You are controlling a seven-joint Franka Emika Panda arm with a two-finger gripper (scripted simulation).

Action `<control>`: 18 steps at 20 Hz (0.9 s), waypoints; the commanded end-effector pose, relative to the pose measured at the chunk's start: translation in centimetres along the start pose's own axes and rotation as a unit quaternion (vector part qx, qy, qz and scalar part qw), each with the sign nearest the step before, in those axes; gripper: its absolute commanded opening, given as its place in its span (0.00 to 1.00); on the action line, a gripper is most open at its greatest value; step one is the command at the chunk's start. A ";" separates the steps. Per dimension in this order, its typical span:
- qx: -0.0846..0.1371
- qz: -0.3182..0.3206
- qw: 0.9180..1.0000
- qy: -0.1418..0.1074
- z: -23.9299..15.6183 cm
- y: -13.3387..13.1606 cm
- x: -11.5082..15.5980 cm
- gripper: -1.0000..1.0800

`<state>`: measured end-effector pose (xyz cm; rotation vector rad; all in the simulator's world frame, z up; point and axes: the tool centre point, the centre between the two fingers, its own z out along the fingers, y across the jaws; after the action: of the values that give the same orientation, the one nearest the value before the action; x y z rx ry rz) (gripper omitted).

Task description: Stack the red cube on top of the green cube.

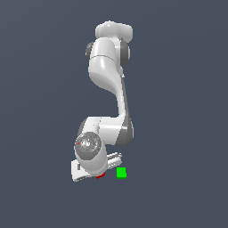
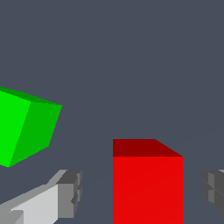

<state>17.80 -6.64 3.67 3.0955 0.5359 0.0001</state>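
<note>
between the claw's [image 2: 141, 192] spread fingers [image 2: 65, 192]: red cube [image 2: 147, 188], gaps either side.

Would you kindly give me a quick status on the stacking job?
Gripper open, jaws either side of the red cube, not closed on it. Green cube alongside, apart, nothing on top. Nothing in the way.

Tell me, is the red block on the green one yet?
Not yet. The hand has reached the red cube and sits open around it, one finger on each side with gaps showing, so it isn't squeezed yet. The green cube sits apart with nothing on top. Still left: grab, lift, carry over, set down.
</note>
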 end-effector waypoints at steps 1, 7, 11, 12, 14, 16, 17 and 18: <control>0.000 0.000 1.000 0.000 1.0 0.0 0.0 0.96; 0.000 0.000 1.000 0.000 1.7 0.0 0.1 0.96; 0.000 0.000 1.000 0.000 1.7 0.0 0.1 0.00; 0.000 0.000 1.000 0.000 1.7 0.0 0.1 0.00; 0.000 0.000 1.000 0.000 1.7 0.0 0.1 0.00; 0.000 0.000 1.000 0.000 1.7 0.0 0.1 0.00; 0.000 0.000 1.000 0.000 1.7 0.0 0.1 0.00; 0.000 0.000 1.000 0.000 1.7 0.0 0.1 0.00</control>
<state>17.86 -6.63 1.98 3.0956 0.5362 -0.0005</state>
